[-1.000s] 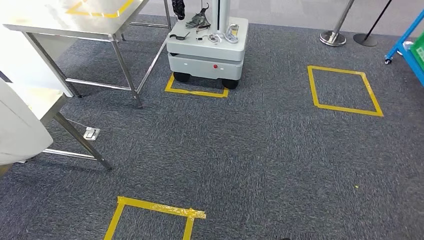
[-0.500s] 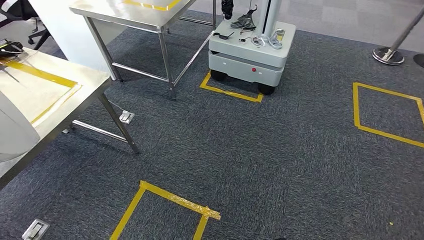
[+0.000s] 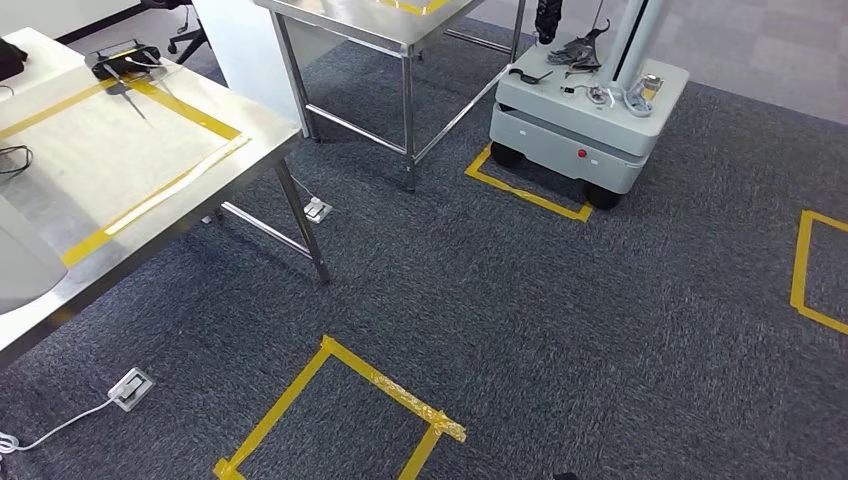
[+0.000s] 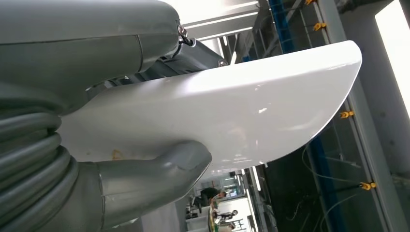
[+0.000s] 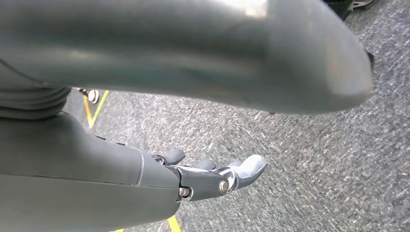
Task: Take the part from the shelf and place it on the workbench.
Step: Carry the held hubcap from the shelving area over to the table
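Observation:
The part [image 4: 241,106] is a glossy white curved panel. My left hand [image 4: 58,145] grips it, with the thick grey thumb [image 4: 164,166] pressed against its underside. In the head view the white part [image 3: 18,265] shows at the far left edge, over the near end of the steel workbench [image 3: 90,150], which has a yellow tape rectangle [image 3: 165,185] marked on its top. My right hand [image 5: 145,179] hangs over the grey carpet, its fingers [image 5: 244,169] stretched out and holding nothing.
A black tool [image 3: 125,58] lies at the workbench's far end. A second steel table [image 3: 400,25] stands behind, beside a grey wheeled robot base [image 3: 590,115] carrying loose tools. A yellow tape square [image 3: 340,420] and a floor socket [image 3: 130,385] with its cable lie on the carpet.
The camera has turned left: the whole scene has slid right, and much more of the workbench top has come into view. The white part stays at the left edge.

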Action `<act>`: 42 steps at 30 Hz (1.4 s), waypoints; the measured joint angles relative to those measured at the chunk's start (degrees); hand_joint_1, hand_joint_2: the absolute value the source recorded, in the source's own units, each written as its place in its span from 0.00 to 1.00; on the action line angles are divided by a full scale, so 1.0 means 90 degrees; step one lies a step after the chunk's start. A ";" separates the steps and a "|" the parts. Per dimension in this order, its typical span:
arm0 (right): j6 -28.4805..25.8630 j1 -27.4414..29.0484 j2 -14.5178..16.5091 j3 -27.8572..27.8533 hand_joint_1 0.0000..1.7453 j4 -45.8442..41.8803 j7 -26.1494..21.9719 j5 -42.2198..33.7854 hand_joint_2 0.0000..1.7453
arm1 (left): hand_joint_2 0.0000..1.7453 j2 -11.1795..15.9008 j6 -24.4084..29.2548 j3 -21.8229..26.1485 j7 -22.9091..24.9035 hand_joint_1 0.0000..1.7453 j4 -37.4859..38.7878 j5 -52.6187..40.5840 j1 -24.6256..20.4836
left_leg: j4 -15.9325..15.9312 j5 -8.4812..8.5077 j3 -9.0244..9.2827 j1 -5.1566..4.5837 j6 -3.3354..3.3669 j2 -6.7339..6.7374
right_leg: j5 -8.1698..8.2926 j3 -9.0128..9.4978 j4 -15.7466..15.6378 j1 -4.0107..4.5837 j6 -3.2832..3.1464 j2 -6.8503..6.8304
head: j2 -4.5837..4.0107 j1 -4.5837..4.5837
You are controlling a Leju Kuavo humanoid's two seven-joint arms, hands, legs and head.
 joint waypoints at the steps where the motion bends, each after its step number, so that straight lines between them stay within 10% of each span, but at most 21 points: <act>1: -0.0004 -0.0015 0.0005 -0.0002 0.00 0.0000 0.0019 -0.0014 0.00 | 1.00 0.0002 0.0020 -0.0001 0.0005 1.00 0.0010 0.0010 -0.0015 | -0.0002 0.0011 -0.0007 0.0013 0.0039 -0.0076 | -0.0012 0.0012 -0.0001 -0.0003 0.0034 -0.0030 | 0.0000 0.0001; 5: -0.0005 -0.0029 0.0028 -0.0009 0.00 0.0002 0.0019 -0.0049 0.00 | 1.00 0.0009 0.0087 0.0005 0.0011 1.00 0.0021 0.0092 -0.0073 | -0.0054 0.0081 -0.0038 0.0087 0.0169 -0.0332 | -0.0521 -0.0357 0.0850 -0.0068 0.0173 0.0670 | 0.0000 0.0010; 8: -0.0019 0.0014 0.0033 -0.0033 0.00 0.0002 0.0027 -0.0095 0.00 | 1.00 0.0000 0.0107 0.0004 0.0012 1.00 0.0031 0.0164 -0.0079 | -0.0034 0.0112 -0.0106 0.0092 0.0177 -0.0582 | -0.0842 -0.0869 0.1847 -0.0092 0.0193 0.0854 | 0.0000 0.0011; 14: -0.0012 0.0029 0.0041 -0.0067 0.00 0.0002 0.0098 -0.0110 0.00 | 1.00 0.0001 0.0175 -0.0013 0.0000 1.00 0.0022 0.0220 -0.0075 | 0.0014 0.0169 -0.0198 0.0122 -0.0006 -0.1091 | -0.0027 -0.0072 0.0088 -0.0160 0.0177 0.1470 | 0.0000 0.0010; 17: -0.0015 0.0025 0.0062 -0.0083 0.00 0.0002 0.0124 -0.0117 0.00 | 1.00 0.0022 0.0177 -0.0018 -0.0009 1.00 0.0005 0.0222 -0.0016 | -0.0035 0.0239 -0.0269 0.0137 -0.0145 -0.1190 | 0.0013 -0.0043 0.0033 -0.0149 0.0069 0.1247 | 0.0000 0.0003; 20: -0.0017 0.0038 0.0081 -0.0106 0.00 0.0002 0.0127 -0.0119 0.00 | 1.00 0.0031 0.0178 -0.0022 -0.0030 1.00 -0.0007 0.0201 0.0012 | 0.0637 -0.0149 -0.0592 0.0092 -0.0178 -0.0544 | 0.0067 -0.0026 -0.0033 -0.0142 -0.0067 0.0944 | 0.0000 -0.0050; 23: -0.0017 0.0063 0.0082 -0.0116 0.00 0.0002 0.0123 -0.0115 0.00 | 1.00 -0.0007 0.0198 -0.0041 -0.0046 1.00 -0.0015 0.0118 0.0058 | 0.1711 -0.0612 -0.1013 0.0089 -0.0202 -0.0327 | 0.0053 -0.0041 -0.0027 -0.0089 -0.0110 0.0638 | 0.0000 -0.0062; 28: -0.0010 0.0048 0.0089 -0.0117 0.00 0.0002 0.0095 -0.0075 0.00 | 1.00 -0.0021 0.0257 -0.0031 -0.0109 1.00 -0.0103 0.0017 0.0120 | 0.0260 -0.0045 -0.0112 0.0014 -0.0079 0.0065 | -0.0026 -0.0012 0.0031 -0.0035 -0.0061 0.0199 | 0.0000 -0.0061; 31: -0.0010 0.0021 0.0089 -0.0117 0.00 0.0002 0.0093 -0.0043 0.00 | 1.00 -0.0015 0.0271 0.0005 -0.0116 1.00 -0.0155 0.0004 0.0150 | 0.0036 -0.0013 -0.0035 -0.0034 0.0058 0.0022 | -0.0045 0.0021 0.0027 -0.0007 0.0030 -0.0011 | 0.0000 -0.0053; 34: -0.0013 -0.0018 0.0084 -0.0117 0.00 0.0002 0.0089 -0.0035 0.00 | 1.00 -0.0007 0.0274 0.0041 -0.0111 1.00 -0.0177 -0.0003 0.0126 | -0.0034 0.0059 -0.0043 0.0040 0.0169 -0.0193 | -0.0243 -0.0068 0.0297 -0.0039 0.0153 0.0364 | 0.0000 -0.0047; 36: -0.0017 -0.0017 0.0083 -0.0115 0.00 0.0002 0.0090 -0.0034 0.00 | 1.00 -0.0026 0.0274 0.0042 -0.0106 1.00 -0.0182 -0.0013 0.0082 | -0.0048 0.0089 -0.0073 0.0068 0.0214 -0.0332 | -0.0637 -0.0440 0.1054 -0.0080 0.0212 0.0776 | 0.0000 -0.0038; 38: -0.0021 -0.0008 0.0083 -0.0115 0.00 0.0002 0.0092 -0.0035 0.00 | 1.00 -0.0053 0.0274 0.0033 -0.0106 1.00 -0.0174 -0.0024 0.0073 | -0.0040 0.0106 -0.0111 0.0073 0.0218 -0.0496 | -0.0885 -0.0816 0.1773 -0.0096 0.0236 0.0857 | 0.0000 -0.0035; 40: -0.0053 -0.0003 0.0081 -0.0117 0.00 0.0002 0.0084 -0.0038 0.00 | 1.00 -0.0068 0.0274 0.0029 -0.0106 1.00 -0.0161 -0.0027 0.0073 | -0.0020 0.0121 -0.0131 0.0087 0.0199 -0.0672 | -0.0652 -0.0766 0.1624 -0.0107 0.0233 0.0883 | 0.0000 -0.0035; 42: -0.0102 -0.0006 0.0078 -0.0117 0.00 0.0002 0.0048 -0.0053 0.00 | 1.00 -0.0070 0.0274 0.0027 -0.0111 1.00 -0.0151 -0.0026 0.0073 | 0.0013 0.0126 -0.0138 0.0100 0.0160 -0.0804 | -0.0216 -0.0352 0.0743 -0.0125 0.0219 0.0959 | 0.0000 -0.0030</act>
